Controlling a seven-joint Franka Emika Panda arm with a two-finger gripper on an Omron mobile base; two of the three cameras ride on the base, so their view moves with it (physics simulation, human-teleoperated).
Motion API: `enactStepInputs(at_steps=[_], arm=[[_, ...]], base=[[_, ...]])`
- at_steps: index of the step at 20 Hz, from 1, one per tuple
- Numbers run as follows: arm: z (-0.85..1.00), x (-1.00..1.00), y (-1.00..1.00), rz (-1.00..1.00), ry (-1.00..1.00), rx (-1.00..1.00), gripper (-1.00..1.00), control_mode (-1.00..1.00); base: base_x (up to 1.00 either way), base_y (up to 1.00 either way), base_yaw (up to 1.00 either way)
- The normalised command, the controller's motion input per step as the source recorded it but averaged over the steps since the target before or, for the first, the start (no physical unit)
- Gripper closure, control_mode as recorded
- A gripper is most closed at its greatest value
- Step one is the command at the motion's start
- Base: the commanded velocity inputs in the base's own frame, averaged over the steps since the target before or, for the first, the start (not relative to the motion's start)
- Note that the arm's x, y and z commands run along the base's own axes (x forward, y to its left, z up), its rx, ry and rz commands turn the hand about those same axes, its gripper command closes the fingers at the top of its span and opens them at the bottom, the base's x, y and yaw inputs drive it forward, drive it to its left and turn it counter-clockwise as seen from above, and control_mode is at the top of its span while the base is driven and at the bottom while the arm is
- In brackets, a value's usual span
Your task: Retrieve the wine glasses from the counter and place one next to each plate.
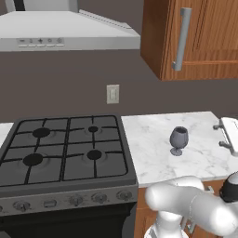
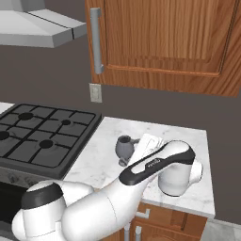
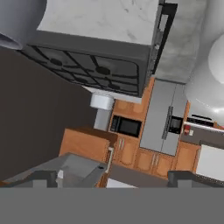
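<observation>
A: Where's the arm?
B: Folded low over the white marble bench (image 1: 153, 139), beside the grey translucent stemmed wine glass (image 1: 178, 140) standing there.
A: Pincer (image 3: 111, 177)?
B: Tips apart, empty.

A dark brown-grey wall (image 1: 69, 88) carries a pale switch plate (image 1: 113, 94). A grey range hood (image 1: 65, 30) hangs above a black 4-burner stove (image 1: 65, 148). A wooden wall cabinet (image 1: 200, 37) has a grey bar handle (image 1: 182, 39).

A grey translucent stemmed wine glass (image 1: 179, 140) is seen upright on the white marble counter (image 1: 153, 153), right of the dark gas stove (image 1: 65, 148), below the brown wooden wall cabinet (image 1: 195, 37).
</observation>
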Motion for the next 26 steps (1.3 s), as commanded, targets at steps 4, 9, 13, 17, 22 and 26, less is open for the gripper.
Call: enactStepInputs(at_steps=[4,9,13,17,22,26], arm=[[-0.56,0.44,0.00,0.03,0.00,-0.23,-1.00,-1.00],[-0.47,0.52,0.00,-0.01,0.13,-0.21,-1.00,-1.00],[-0.34,0.45,0.00,-0.14,0.16,-0.12,-1.00,-1.00],[-0.16,0.24,0.00,-0.17,0.19,-0.01,-1.00,-1.00],[-0.10,0.08,-0.09,-0.02,0.04,0.00,-1.00,-1.00],[-0.16,0.08,-0.03,0.00,0.01,0.00,-1.00,-1.00]], base=[[0.00,0.00,0.00],[0.00,0.00,0.00],[0.00,0.00,0.00],[0.00,0.00,0.00],[0.00,0.00,0.00],[0.00,0.00,0.00]])
